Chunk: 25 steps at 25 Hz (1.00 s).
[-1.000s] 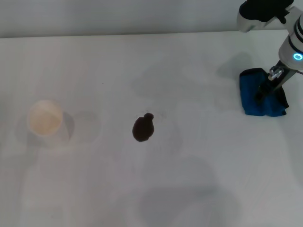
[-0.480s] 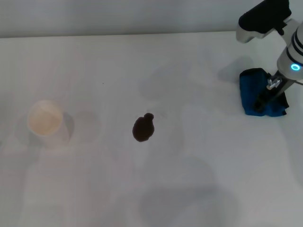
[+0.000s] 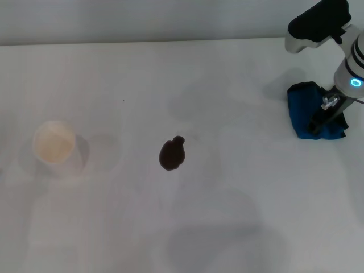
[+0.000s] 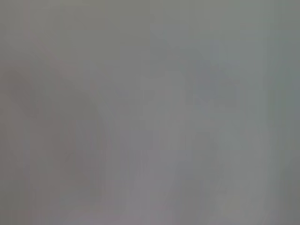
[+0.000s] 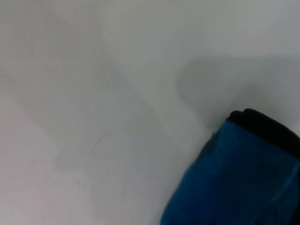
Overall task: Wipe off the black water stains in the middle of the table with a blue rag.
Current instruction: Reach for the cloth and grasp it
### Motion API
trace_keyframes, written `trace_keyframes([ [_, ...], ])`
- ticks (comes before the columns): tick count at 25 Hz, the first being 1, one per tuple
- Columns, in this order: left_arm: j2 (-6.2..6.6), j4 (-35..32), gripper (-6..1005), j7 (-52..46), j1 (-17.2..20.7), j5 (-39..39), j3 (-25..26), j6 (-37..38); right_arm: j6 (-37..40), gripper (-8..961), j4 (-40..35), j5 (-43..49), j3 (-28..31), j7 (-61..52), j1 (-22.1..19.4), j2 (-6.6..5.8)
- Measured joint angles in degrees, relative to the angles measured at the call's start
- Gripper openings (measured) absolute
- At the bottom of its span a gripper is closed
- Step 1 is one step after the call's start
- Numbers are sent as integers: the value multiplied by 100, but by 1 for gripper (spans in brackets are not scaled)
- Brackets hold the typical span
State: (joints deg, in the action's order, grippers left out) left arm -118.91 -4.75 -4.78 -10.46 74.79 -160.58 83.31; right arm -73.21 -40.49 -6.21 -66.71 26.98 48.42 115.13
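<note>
One stain (image 3: 172,154), one blue rag (image 3: 304,111), one cup (image 3: 54,147).

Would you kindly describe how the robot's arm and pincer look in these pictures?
Only the right arm shows, at the head view's far right. It is glossy white with a black housing on top and a ring glowing cyan on a rounded joint. The right pincer is slim, dark and metallic, with a small silver fitting, set against the blue rag. The left arm is out of view.

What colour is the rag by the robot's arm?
Bright blue with black edging, clearest in the head view.
</note>
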Motion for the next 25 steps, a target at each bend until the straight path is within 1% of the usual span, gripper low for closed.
trace_keyframes([
  [3,0,0,879,2,-1,0,0,0,-15,600,43,-2,0,6,16,-6],
  [8,0,0,879,3,0,0,0,0,-53,417,50,-6,0,38,18,-8],
  [14,0,0,879,4,-2,0,0,0,-65,363,202,0,-2,43,85,-14],
  [19,0,0,879,4,-8,0,-6,-15,2,352,316,14,-6,53,129,-25],
  [25,0,-5,879,3,-9,0,-9,-20,19,311,304,14,-2,71,137,-47],
])
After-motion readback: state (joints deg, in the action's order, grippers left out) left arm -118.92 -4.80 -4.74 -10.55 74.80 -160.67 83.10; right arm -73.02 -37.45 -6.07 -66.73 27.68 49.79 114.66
